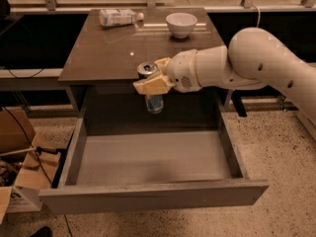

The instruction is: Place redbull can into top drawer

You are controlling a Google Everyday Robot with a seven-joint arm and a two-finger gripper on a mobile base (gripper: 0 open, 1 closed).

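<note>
No lettering can be read anywhere. The redbull can (154, 102), clamped in the gripper (149, 85) above the back of the open top drawer (153, 195), shows only blue and silver (no legible brand). The plastic bottle (118, 17) on the table (108, 53) has a pale label, its print indistinct, and the dark marks on the cardboard box (17, 197) are equally unreadable.

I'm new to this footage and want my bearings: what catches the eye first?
The big white arm reaching in from the picture's right, its gripper shut on a can held in the air at the table's front edge. Below it, the wide drawer stands pulled open.
</note>
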